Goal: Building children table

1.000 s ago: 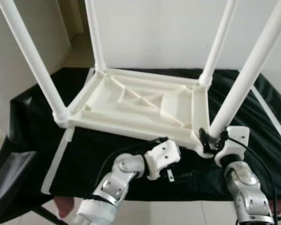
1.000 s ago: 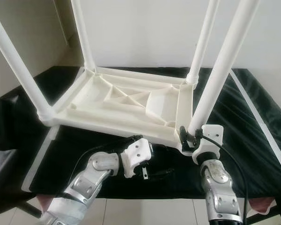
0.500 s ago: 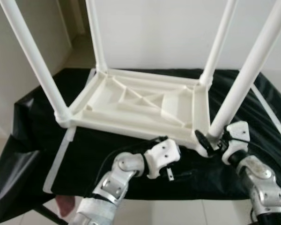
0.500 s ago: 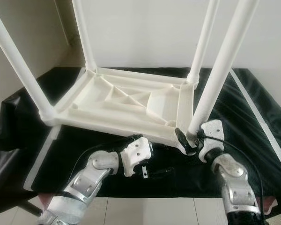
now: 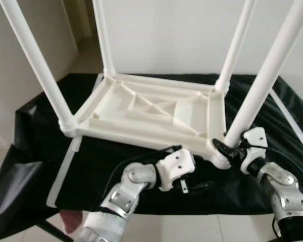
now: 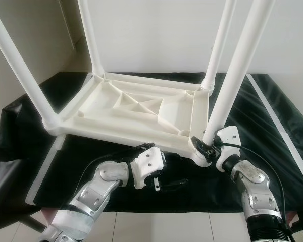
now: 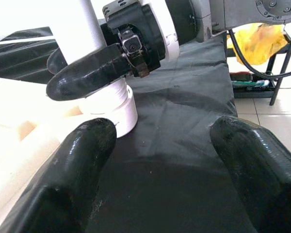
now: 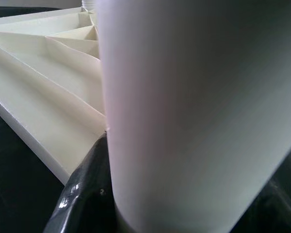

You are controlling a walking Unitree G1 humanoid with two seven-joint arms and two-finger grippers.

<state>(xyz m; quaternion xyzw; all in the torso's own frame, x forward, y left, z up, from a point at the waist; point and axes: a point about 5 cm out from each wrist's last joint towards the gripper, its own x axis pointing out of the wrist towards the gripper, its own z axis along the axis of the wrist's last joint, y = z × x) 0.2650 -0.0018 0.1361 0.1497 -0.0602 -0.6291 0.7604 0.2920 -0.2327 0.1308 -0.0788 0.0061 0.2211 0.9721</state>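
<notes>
The white plastic children's table (image 5: 151, 113) lies upside down on the black-draped table (image 5: 35, 136), four legs up. The right tool (image 6: 208, 146) pinches the near right white tubular leg (image 5: 260, 83) at its base — the left tool (image 7: 160, 145), fingers spread, hovers just beside it.

Upturned children's table (image 5: 151, 113) on the counter (image 5: 35, 131), legs up

Right hand (image 6: 206, 146) grips the near right leg (image 5: 262, 83) at its base; left hand (image 7: 155, 160) lies before the near edge, left of it
</notes>
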